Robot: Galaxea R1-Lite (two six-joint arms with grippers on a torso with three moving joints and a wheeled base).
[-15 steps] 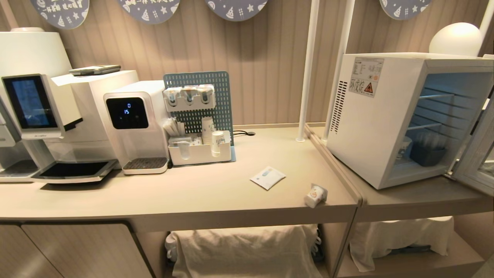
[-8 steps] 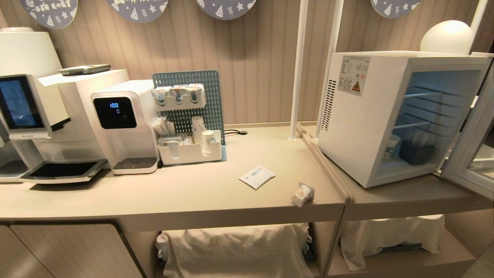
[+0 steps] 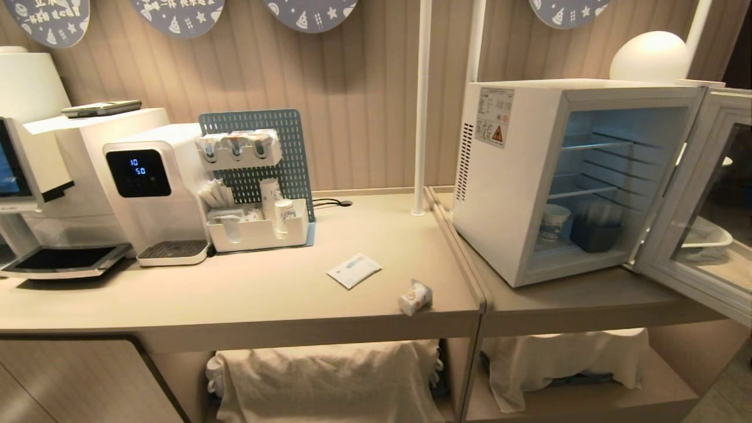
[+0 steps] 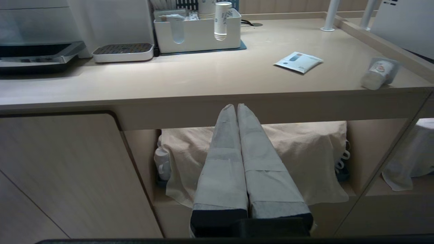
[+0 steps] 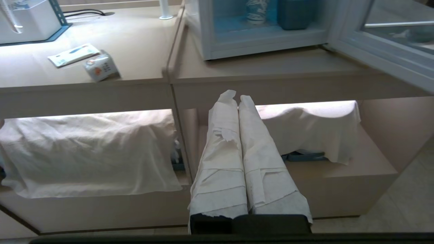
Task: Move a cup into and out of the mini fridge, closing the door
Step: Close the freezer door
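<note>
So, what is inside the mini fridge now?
In the mini fridge, whose door stands open, a patterned paper cup and a dark blue bin stand on the floor. The wire shelves look bare. The bin's contents are unclear.

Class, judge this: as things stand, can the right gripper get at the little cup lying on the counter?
Probably not yet: the right gripper hangs shut below the counter's edge, well to the right of the cup. Nothing blocks it; raising, moving left and opening should do.

Counter (image 3: pixel 264 299) with cup (image 3: pixel 415 297), fridge (image 3: pixel 511 194)
</note>
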